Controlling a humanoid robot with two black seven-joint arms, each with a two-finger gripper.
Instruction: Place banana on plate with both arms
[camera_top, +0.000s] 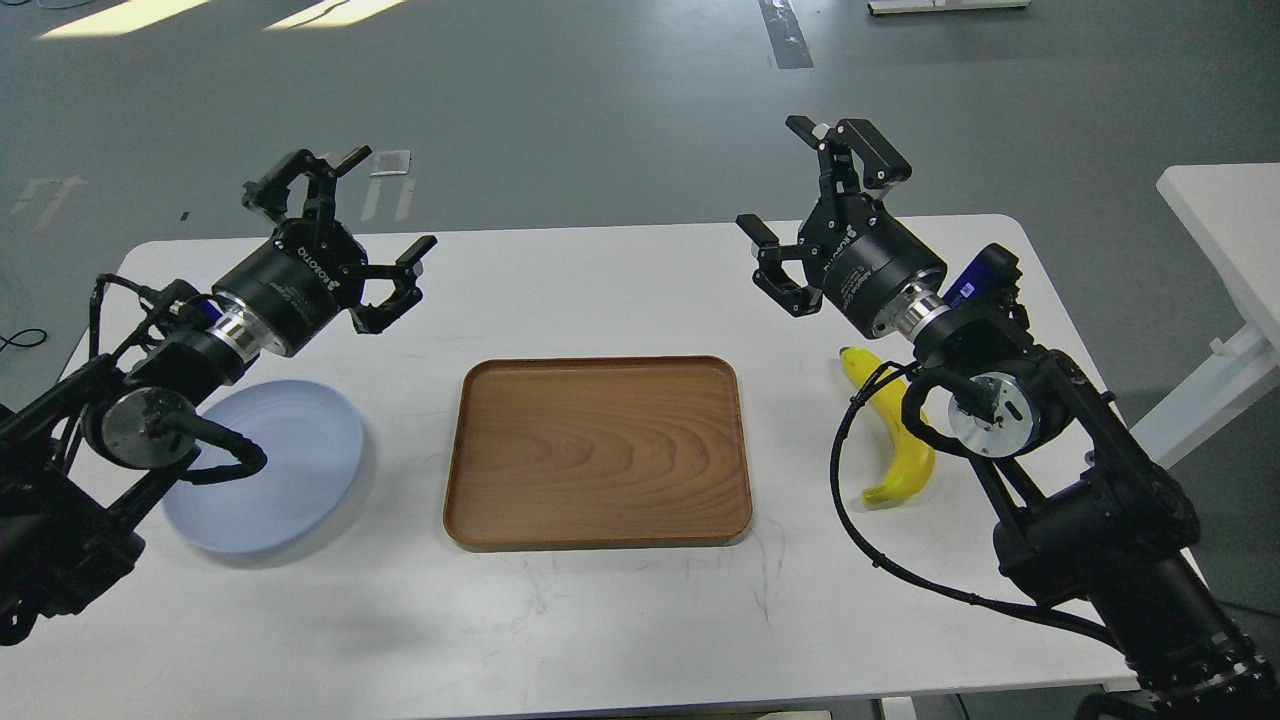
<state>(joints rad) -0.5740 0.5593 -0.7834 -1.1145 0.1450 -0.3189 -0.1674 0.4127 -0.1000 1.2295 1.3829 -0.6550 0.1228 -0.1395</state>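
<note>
The left gripper (335, 215) has its black fingers (412, 250) spread wide apart with nothing between them, and it hangs in the air above the far left part of the white table (600, 290), pointing away from the robot and a little toward the middle. Behind it run a black cylindrical body, a silver wrist ring and the left arm (150, 400), which comes in from the lower left and crosses over the near left edge of the plate (290, 470). The right gripper (815, 210) is likewise spread wide and holds nothing; one finger reaches up over the floor beyond the table's far edge, while another points left over the tabletop. Its black body leads back through a silver ring to the right arm (1090, 500), which enters from the lower right. The banana (900, 455) lies flat on the table just under and beside the right wrist, partly hidden by it and by a black cable, its curve bowing right, one tip toward the far side and the other nearer the robot. The pale blue-grey plate sits on the table's left, well apart from the banana. Between them lies the brown wooden tray (597, 450), with nothing on it.
</note>
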